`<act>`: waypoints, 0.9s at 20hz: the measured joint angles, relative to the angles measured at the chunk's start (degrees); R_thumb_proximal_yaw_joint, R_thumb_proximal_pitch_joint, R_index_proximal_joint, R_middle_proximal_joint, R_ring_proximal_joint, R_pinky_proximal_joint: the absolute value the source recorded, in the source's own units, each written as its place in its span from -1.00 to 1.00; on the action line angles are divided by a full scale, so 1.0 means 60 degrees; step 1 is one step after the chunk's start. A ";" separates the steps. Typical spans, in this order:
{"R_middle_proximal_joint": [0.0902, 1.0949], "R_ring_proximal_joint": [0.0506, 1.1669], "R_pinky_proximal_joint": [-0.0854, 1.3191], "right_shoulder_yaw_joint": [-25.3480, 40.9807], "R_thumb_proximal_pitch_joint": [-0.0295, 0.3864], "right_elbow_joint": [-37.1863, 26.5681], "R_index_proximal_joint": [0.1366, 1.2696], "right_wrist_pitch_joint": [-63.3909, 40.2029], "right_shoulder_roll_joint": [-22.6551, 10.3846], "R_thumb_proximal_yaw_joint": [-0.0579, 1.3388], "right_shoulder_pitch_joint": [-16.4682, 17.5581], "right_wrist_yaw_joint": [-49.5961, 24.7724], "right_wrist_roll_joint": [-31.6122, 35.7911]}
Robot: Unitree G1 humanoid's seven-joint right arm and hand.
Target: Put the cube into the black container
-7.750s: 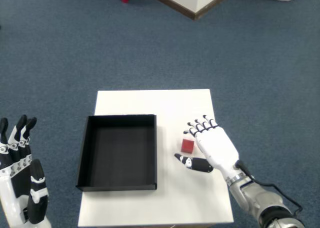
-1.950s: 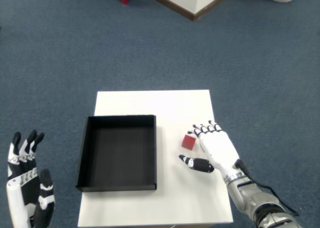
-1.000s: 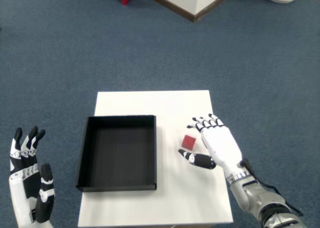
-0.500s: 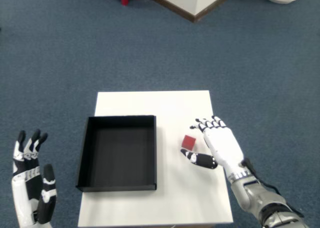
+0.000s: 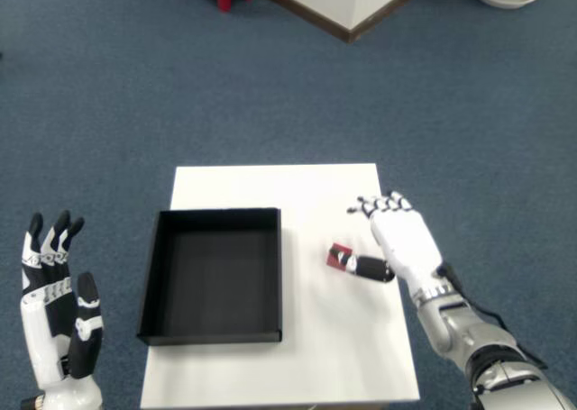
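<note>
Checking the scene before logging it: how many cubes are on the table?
1. The red cube lies on the white table, right of the black container, with the right hand's thumb against it. The container looks empty; nothing seems hidden.

- One camera only, the head view, set high and looking steeply down and forward.
- It stands well back: the whole counter (image 5: 270,189) shows with blue carpet (image 5: 135,86) around it.
- The right robot hand (image 5: 404,241) enters from the lower right corner; the counter's far edge lies beyond it.
</note>
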 measured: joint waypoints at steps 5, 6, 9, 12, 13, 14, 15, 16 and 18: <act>-0.66 -0.59 -0.71 0.0015 -0.85 0.0306 -0.44 0.0188 0.0243 -0.03 0.0724 0.0219 -0.0005; -0.66 -0.59 -0.71 0.0019 -0.85 0.0318 -0.44 0.0253 0.0255 -0.02 0.0810 0.0254 -0.0009; -0.66 -0.58 -0.71 0.0036 -0.85 0.0311 -0.44 0.0284 0.0279 -0.02 0.0980 0.0255 -0.0010; -0.66 -0.58 -0.70 0.0075 -0.85 0.0316 -0.43 0.0447 0.0305 -0.02 0.1275 0.0270 -0.0015; -0.66 -0.58 -0.70 0.0076 -0.85 0.0312 -0.43 0.0456 0.0302 -0.02 0.1276 0.0270 -0.0015; -0.66 -0.58 -0.71 0.0076 -0.85 0.0302 -0.44 0.0456 0.0296 -0.02 0.1276 0.0270 -0.0015; -0.66 -0.58 -0.71 0.0076 -0.85 0.0298 -0.44 0.0456 0.0293 -0.02 0.1277 0.0270 -0.0015; -0.67 -0.58 -0.71 0.0076 -0.85 0.0291 -0.44 0.0457 0.0283 -0.02 0.1278 0.0270 -0.0015; -0.67 -0.58 -0.71 0.0076 -0.84 0.0282 -0.44 0.0459 0.0270 -0.01 0.1283 0.0271 -0.0015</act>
